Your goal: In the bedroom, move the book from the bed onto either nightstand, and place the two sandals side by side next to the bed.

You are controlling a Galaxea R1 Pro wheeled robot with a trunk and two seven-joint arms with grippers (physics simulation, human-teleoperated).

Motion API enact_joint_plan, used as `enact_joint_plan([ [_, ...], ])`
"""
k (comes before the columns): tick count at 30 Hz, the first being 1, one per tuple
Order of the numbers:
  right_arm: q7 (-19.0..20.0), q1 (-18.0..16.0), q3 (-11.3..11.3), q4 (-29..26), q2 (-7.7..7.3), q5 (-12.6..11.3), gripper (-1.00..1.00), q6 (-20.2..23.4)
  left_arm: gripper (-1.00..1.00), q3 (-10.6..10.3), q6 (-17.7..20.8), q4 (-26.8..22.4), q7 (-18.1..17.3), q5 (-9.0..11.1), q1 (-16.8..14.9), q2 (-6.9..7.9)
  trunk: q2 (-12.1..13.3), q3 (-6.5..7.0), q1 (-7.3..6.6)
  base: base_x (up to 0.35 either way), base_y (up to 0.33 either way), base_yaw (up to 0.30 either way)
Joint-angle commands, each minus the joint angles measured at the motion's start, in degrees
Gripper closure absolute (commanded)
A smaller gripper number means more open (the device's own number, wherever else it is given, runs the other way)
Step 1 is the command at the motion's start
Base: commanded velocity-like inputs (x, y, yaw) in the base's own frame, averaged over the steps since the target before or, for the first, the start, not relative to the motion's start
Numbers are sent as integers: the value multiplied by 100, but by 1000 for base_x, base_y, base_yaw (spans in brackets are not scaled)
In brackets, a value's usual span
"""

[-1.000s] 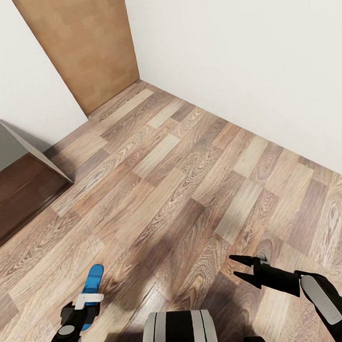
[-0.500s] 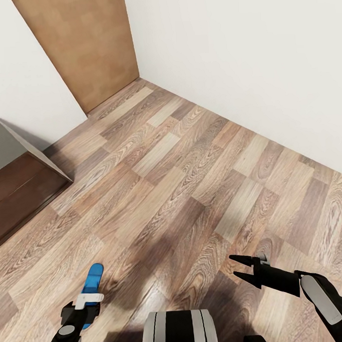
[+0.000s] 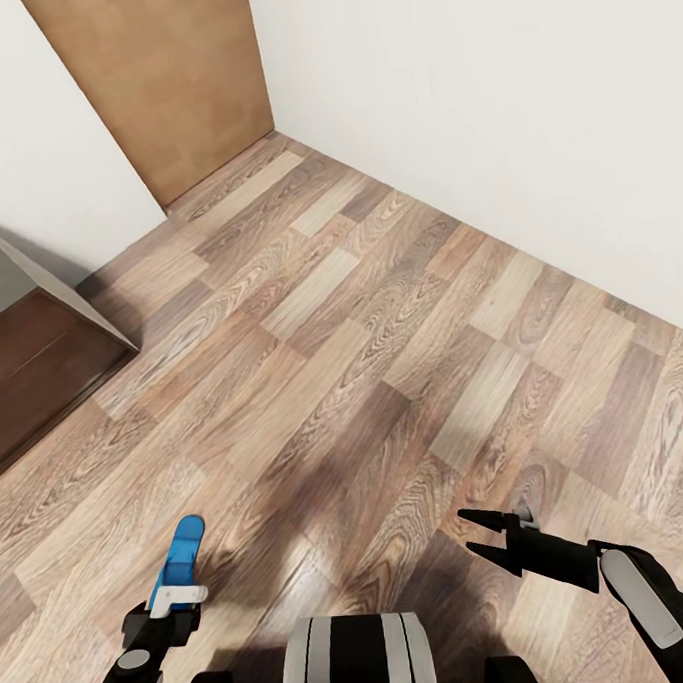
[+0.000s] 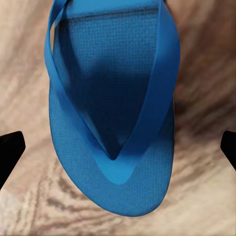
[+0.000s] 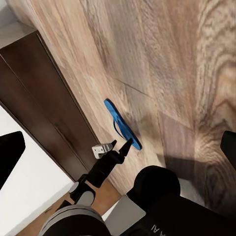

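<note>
Left tool [image 3: 164, 613]: open over one blue sandal [image 3: 183, 558], which rests on the plank floor [image 3: 383, 359]. In the left wrist view the sandal [image 4: 113, 113] lies flat between the two dark fingertips, thong strap uppermost. In the right wrist view the same sandal [image 5: 123, 125] lies beneath the left tool [image 5: 118, 147], on the boards.

Right tool [image 3: 470, 533]: jaws parted, nothing between them, held low over the floor and well apart from the left tool. Judged to be kept free for the second sandal or the book.

Beyond the left tool and to its outer side: the corner of a low dark brown wooden unit [image 3: 42, 367] against the white wall [image 3: 490, 123]; whether it is the nightstand or the long cabinet cannot be told. Farthest off, a wooden door [image 3: 168, 80] in the room's corner.

Judgement: still before the grasp; placement beside the bed not yet begun
</note>
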Motion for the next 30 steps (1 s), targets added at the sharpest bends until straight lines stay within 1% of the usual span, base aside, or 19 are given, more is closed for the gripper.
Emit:
enact_joint_plan([
  [1,34,-2,-9,1,1,29,-100,25,-100,3,32,-10,8,-60,0,-1,-1,-3,-1,0,0,0],
  [7,34,-2,-9,1,1,29,-100,25,-100,3,30,-10,8,-62,0,-1,-1,-3,-1,7,0,0],
  [12,34,-1,-9,1,1,29,-100,25,-100,3,10,-12,8,-67,0,-1,-1,-3,-1,190,0,0],
  [18,34,-2,-9,1,1,29,-100,25,-100,3,-154,-10,10,-68,0,-1,-1,-3,-1,54,0,0],
  [23,34,-3,-9,1,1,29,-100,25,-100,3,-171,-10,10,-68,0,-1,-1,-3,-1,28,0,0],
  [27,34,-2,-9,1,1,29,-100,25,-100,3,-178,-10,10,-68,0,-1,-1,-3,-1,201,0,0],
  [30,34,-3,-9,1,1,29,-100,25,-100,3,-180,-10,13,-68,0,-1,-1,-3,-1,79,0,0],
])
